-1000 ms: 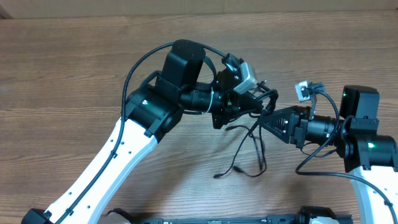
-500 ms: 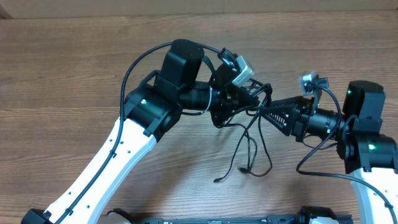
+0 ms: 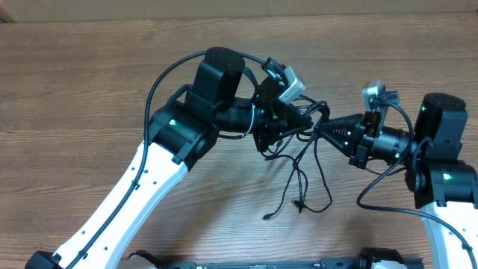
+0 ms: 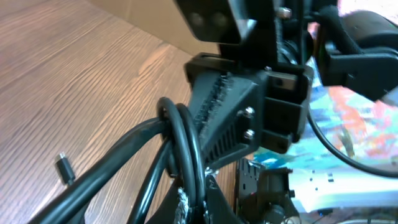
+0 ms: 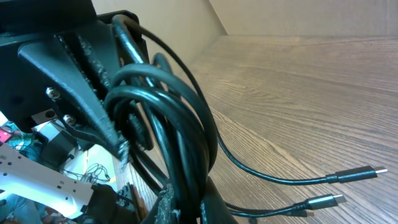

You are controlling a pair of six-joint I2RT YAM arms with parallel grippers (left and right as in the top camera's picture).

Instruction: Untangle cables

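The cables [image 3: 300, 175] are thin black cords, bunched between my two grippers in mid-air, with loose loops and plug ends hanging above the table. My left gripper [image 3: 302, 119] is shut on the bunch; in the left wrist view the cords [image 4: 180, 143] run between its fingers [image 4: 200, 202]. My right gripper [image 3: 323, 129] faces it tip to tip and is shut on the same bunch; in the right wrist view the coiled cords [image 5: 180, 137] pass through its fingers [image 5: 189, 205]. Two plugs [image 5: 354, 175] hang above the wood.
The wooden table [image 3: 89, 82] stretches to the left and back. The left arm's thick black wire [image 3: 160, 82] arcs over its joint. The right arm's wires [image 3: 373, 190] loop beside its wrist. A cardboard wall [image 3: 224, 7] runs along the back edge.
My right gripper has moved toward the back, closing up tip to tip with the left one. The hanging loops have spread lower and to the right.
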